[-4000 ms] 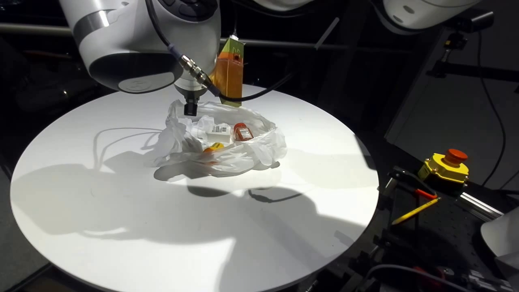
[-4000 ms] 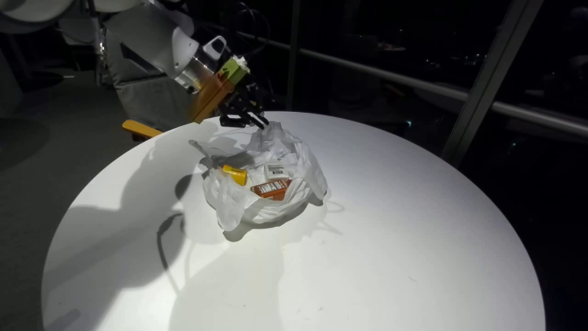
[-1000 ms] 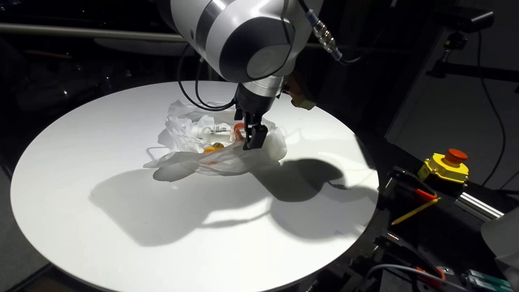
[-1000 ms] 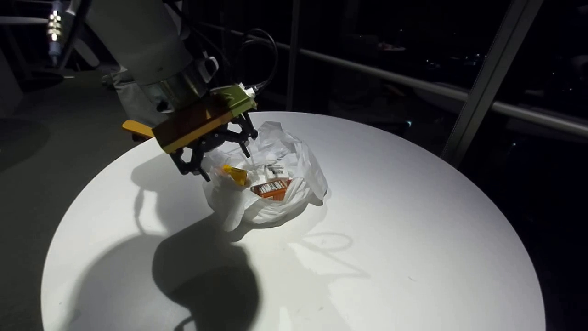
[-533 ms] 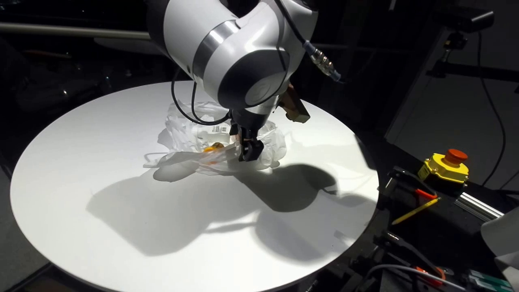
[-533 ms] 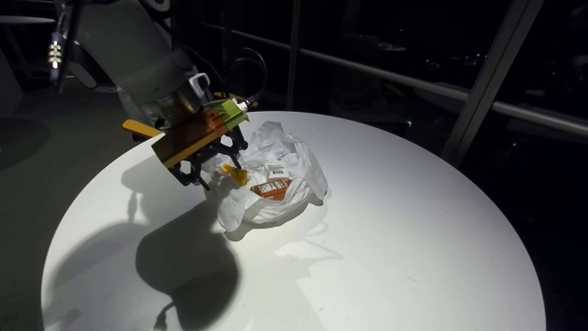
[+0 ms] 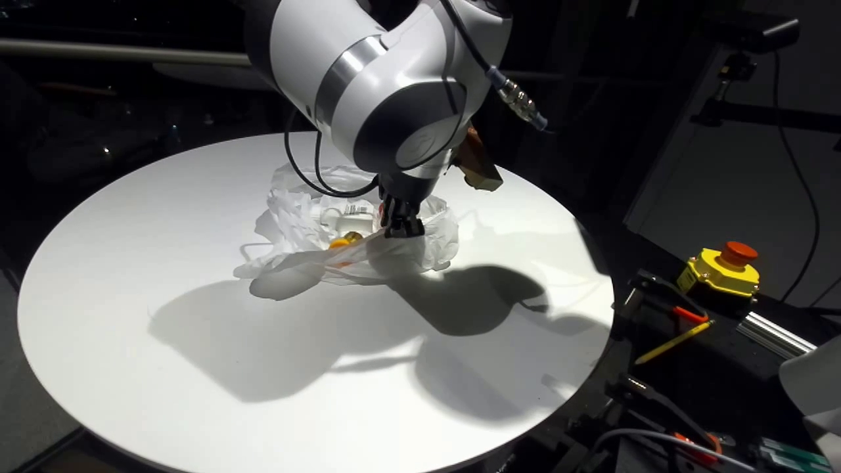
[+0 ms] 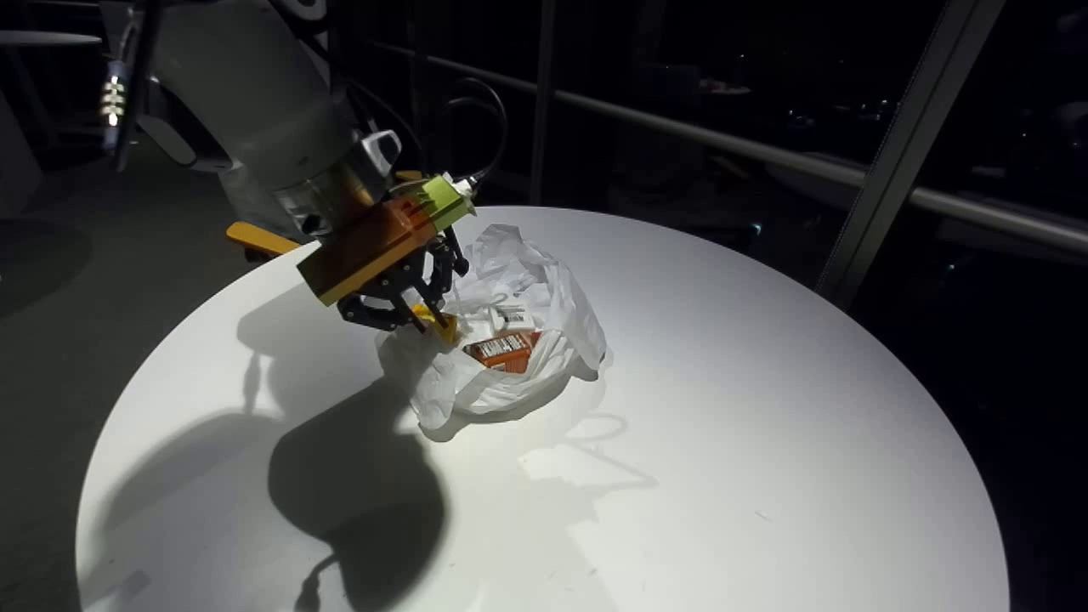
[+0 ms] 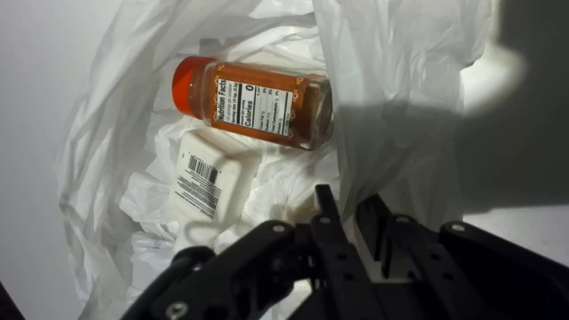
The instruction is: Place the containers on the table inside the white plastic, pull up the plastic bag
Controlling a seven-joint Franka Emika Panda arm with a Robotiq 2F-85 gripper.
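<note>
Round and white, the table stands out against darkness. The gripper is narrow but not closed up, the rim of the bag running between its fingers, presumably so that it can pinch the plastic and pull it upward. Wide-mouthed and slumped, the bag lets its load show: in an exterior view, the yellow container lies at the left, partly hidden by the gripper, the white box at the far side and the jar, on its side, nearest. All three being inside, only the lift seems left. What the box and yellow container hold cannot be seen.
</note>
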